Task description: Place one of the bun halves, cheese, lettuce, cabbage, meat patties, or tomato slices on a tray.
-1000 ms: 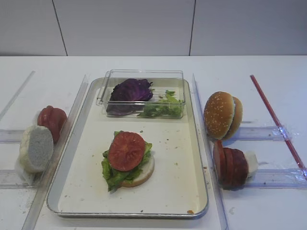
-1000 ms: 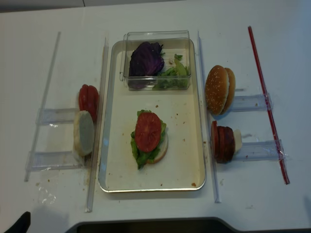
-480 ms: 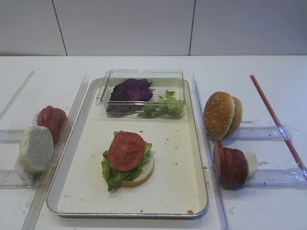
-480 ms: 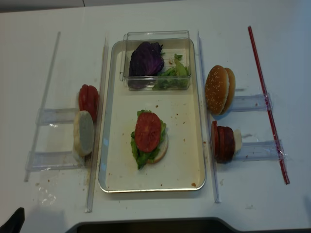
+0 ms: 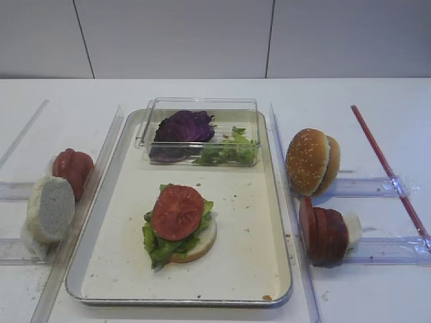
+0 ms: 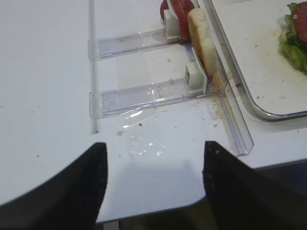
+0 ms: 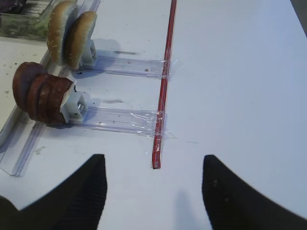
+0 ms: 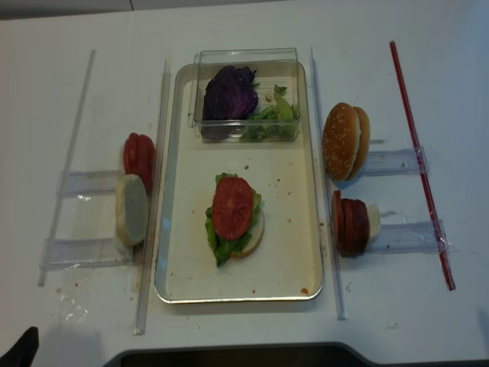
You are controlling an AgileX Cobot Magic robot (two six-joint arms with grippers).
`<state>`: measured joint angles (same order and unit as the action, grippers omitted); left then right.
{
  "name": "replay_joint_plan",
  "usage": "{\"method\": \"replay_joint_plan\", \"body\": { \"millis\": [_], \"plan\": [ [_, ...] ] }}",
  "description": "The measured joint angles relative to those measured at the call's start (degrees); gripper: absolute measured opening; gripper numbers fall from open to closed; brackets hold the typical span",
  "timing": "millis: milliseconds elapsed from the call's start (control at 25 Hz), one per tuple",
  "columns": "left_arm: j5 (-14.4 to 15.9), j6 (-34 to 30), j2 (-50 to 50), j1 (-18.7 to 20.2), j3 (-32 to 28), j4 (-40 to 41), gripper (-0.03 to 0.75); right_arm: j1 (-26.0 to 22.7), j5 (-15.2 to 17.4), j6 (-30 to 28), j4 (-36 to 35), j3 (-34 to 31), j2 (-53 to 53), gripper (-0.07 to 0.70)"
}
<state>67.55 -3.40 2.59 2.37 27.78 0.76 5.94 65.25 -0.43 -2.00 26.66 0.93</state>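
Tray (image 5: 262, 222): centre of the tabletop (image 5: 377, 101), bearing a stack of bun half (image 5: 202, 243), lettuce (image 5: 156, 243) and tomato slice (image 5: 177, 212).
Left pincer (image 6: 154, 177): jaws apart, empty, at the near tabletop edge; spare bun half (image 6: 201, 40) and tomato slices (image 6: 181, 12) well ahead to its right.
Right pincer (image 7: 153, 191): jaws apart, empty; patties (image 7: 41, 93) and buns (image 7: 69, 31) ahead to its left, close together.

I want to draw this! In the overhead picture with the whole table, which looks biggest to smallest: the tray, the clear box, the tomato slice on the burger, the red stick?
1. The tray, biggest by far.
2. The clear box.
3. The tomato slice on the burger.
The red stick is hard to place: nearly as long as the tray, but very thin.
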Motion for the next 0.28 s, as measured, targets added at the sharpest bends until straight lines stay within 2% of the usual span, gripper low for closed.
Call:
{"method": "replay_joint_plan", "body": {
  "millis": [280],
  "plan": [
    [0.0, 0.0, 0.0, 0.0, 0.0, 0.0, 0.397, 0.0, 0.0, 0.0, 0.0, 0.0, 0.0, 0.454]
  ]
}}
